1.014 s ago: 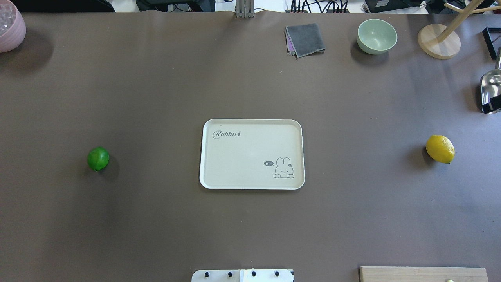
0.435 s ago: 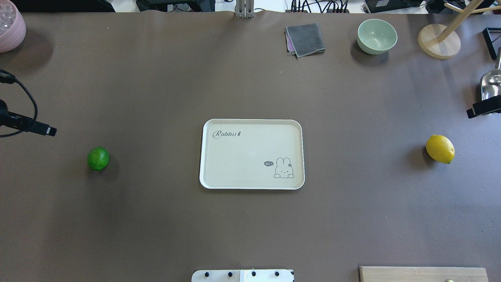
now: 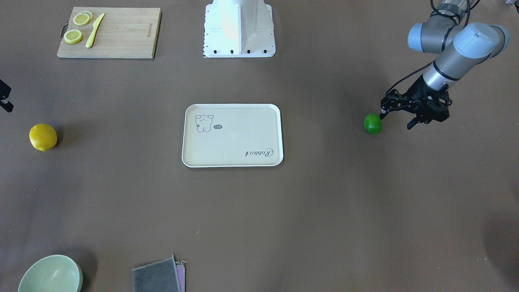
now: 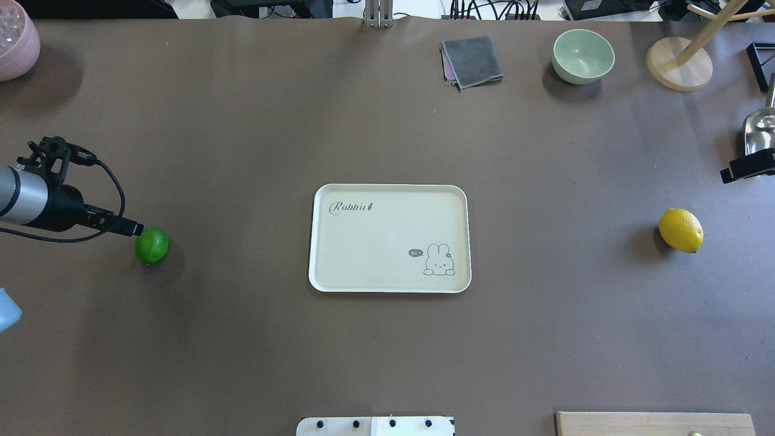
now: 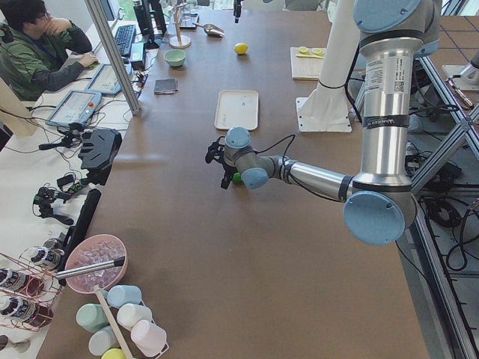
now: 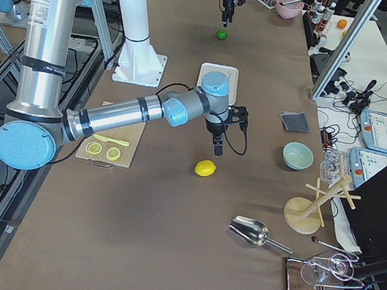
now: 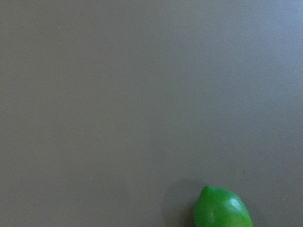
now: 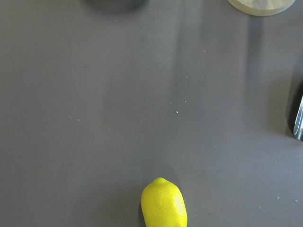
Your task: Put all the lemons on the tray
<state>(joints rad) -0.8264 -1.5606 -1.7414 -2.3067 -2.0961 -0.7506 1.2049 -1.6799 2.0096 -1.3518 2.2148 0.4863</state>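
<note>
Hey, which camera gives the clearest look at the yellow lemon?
Overhead exterior: the yellow lemon shows whole, sharp and unobstructed, pointed tip included. The front-facing view also shows it whole. The right wrist view is closest but crops its lower end. Exterior right shows it smaller, and exterior left shows it tiny and far off.

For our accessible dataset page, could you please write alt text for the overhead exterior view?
The left arm's tool reaches in from the left edge, its tip by a green lemon; an empty cream tray lies at centre and a yellow lemon far right.
</note>
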